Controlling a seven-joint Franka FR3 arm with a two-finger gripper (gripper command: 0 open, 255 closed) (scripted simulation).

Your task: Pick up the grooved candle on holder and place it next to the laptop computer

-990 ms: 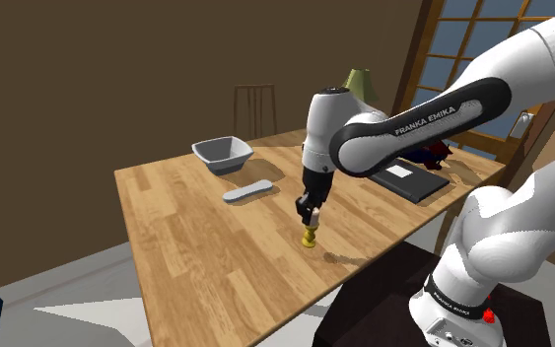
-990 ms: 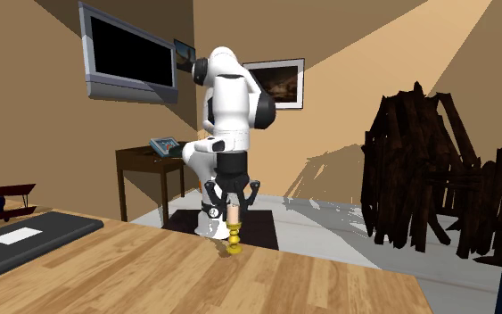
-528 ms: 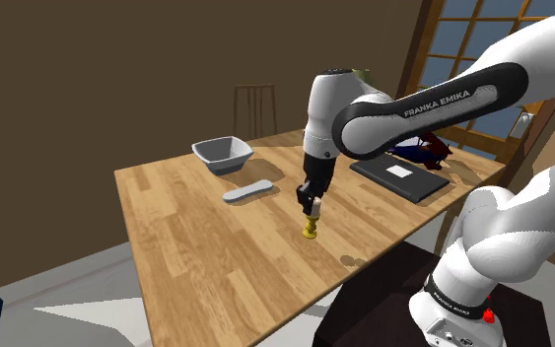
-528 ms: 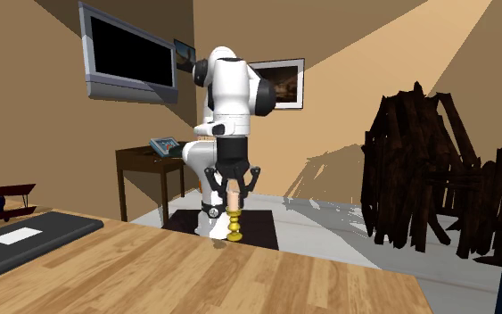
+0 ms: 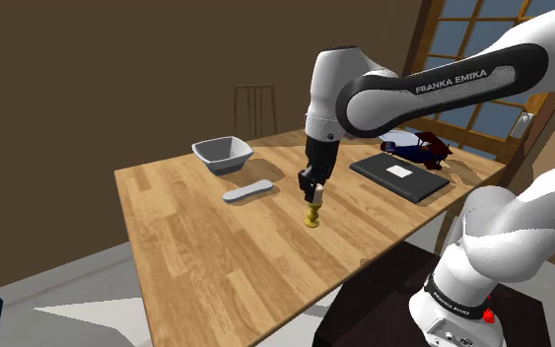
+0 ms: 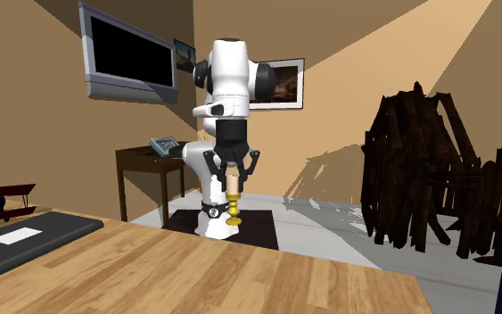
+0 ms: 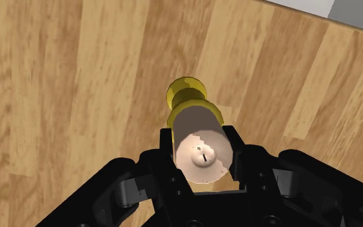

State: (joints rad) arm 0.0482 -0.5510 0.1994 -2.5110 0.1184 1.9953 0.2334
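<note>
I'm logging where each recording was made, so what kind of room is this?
Probably a living room in a house: a wall-mounted screen, a framed picture, and a wooden table near a paned window.

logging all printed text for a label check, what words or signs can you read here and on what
"FRANKA EMIKA": white letters on the dark band of the arm, shoulder view.
Small white lettering on the dark ring low on the arm: too small to read.
White patch on the laptop: no text legible.
</note>
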